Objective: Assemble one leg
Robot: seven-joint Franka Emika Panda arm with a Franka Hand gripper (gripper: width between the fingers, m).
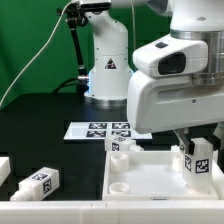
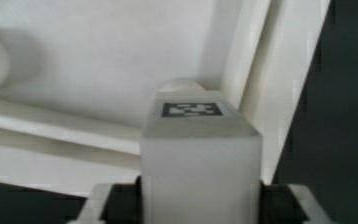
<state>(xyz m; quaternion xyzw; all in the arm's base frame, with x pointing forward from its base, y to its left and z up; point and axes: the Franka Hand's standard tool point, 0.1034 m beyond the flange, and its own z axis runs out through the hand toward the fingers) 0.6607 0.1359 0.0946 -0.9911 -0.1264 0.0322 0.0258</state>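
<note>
the fingers (image 2: 119, 200) are clamped on both sides of the leg (image 1: 200, 157). they hold it upright over the corner of the white panel (image 1: 150, 182) at the exterior view's right. whether it touches the panel cannot be told. a spare leg (image 1: 38, 182) lies on the black surface (image 1: 40, 125) at the exterior view's left. the marker board (image 1: 98, 129) lies just behind the panel.

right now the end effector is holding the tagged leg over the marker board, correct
No. The end effector holds the tagged leg over the white panel, not over the marker board. The exterior view shows this.
</note>
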